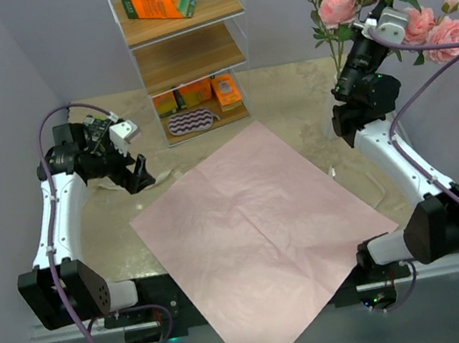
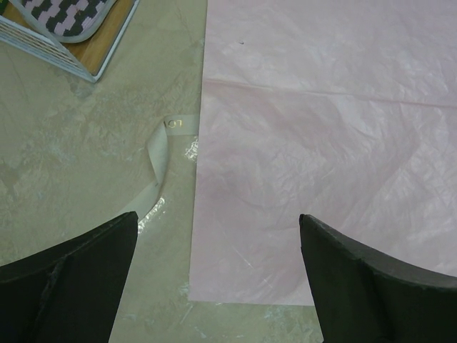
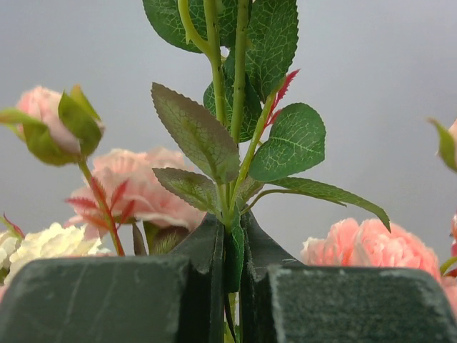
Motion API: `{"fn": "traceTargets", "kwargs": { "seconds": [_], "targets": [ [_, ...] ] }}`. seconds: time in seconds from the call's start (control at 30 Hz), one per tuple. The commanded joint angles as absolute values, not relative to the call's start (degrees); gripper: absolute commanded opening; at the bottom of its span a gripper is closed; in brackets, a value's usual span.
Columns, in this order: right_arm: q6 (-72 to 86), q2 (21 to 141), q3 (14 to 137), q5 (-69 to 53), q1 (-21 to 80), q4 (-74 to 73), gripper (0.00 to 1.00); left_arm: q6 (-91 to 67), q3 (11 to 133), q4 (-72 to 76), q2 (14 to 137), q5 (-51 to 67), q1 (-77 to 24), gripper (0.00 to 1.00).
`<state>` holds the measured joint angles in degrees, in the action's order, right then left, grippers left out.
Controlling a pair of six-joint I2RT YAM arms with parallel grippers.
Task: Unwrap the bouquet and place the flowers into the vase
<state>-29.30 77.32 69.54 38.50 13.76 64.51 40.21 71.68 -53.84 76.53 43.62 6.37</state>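
Vase could not be made out in any view. In the top view the flowers (image 1: 338,6) stood at upper right. Their lower stems were hidden behind the right arm (image 1: 386,153) and the top blooms were cut off by the frame edge. Only the right wrist view showed the grip. Right gripper (image 3: 233,250) was pinched nearly closed on one green stem of the flowers. Leaves and pink and cream blooms rose above the fingers; the stem below them was out of sight. Pink sheet (image 1: 259,237) lay flat, spread across the table (image 1: 296,97), near corner reaching past the table's front edge. Left gripper (image 2: 218,236) was spread wide, holding nothing, above the sheet's left corner at mid left. Left wrist view alone showed the cream ribbon (image 2: 158,153) clearly, curled on the table just beside the sheet's edge. The top view half hid it under the gripper. Shelf rack (image 1: 187,55) stood at upper center, top cut off.
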Motion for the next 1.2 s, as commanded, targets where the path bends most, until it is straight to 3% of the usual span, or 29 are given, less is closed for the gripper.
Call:
{"fn": "traceTargets", "kwargs": {
  "seconds": [0.0, 0.43, 0.57, 0.63, 0.7, 0.73, 0.8, 0.83, 1.07, 1.17],
  "targets": [
    [-27.77, 78.39, 68.03, 39.99, 13.36, 70.48, 0.0, 41.4, 74.27, -53.26, 77.25, 45.62, 6.86, 0.99],
    [-29.8, 80.69, 62.67, 41.39, 13.18, 74.79, 0.0, 42.45, 74.44, -54.4, 77.08, 44.91, 7.03, 0.99],
    [-27.87, 79.37, 62.05, 40.87, 13.27, 69.8, 0.0, 42.54, 74.53, -54.67, 76.64, 45.0, 7.21, 0.99],
    [-26.2, 78.49, 62.57, 41.31, 13.18, 64.81, 0.08, 42.54, 74.71, -54.76, 76.64, 45.17, 7.29, 0.99],
    [-26.02, 77.87, 62.67, 41.83, 13.27, 63.11, 0.25, 42.45, 74.88, -55.02, 76.55, 45.44, 7.38, 0.99],
    [-26.1, 77.7, 62.67, 42.27, 13.18, 61.45, 0.39, 42.45, 74.88, -54.93, 76.47, 45.53, 7.3, 0.99],
    [-25.93, 76.91, 62.58, 42.63, 13.27, 59.68, 0.49, 42.36, 74.88, -54.93, 76.03, 45.53, 7.38, 0.99],
    [-25.32, 76.47, 62.32, 42.71, 13.27, 58.2, 0.58, 42.36, 74.88, -55.11, 76.03, 45.44, 7.38, 0.99],
    [-16.27, 71.29, 62.49, 39.03, 13.27, 40.19, 0.78, 42.1, 75.59, -55.9, 74.71, 45.61, 7.38, 0.99],
    [-13.54, 71.19, 63.89, 32.63, 13.27, 30.27, 0.77, 41.75, 76.02, -56.34, 74.09, 46.32, 7.3, 0.99]
  ]
}}
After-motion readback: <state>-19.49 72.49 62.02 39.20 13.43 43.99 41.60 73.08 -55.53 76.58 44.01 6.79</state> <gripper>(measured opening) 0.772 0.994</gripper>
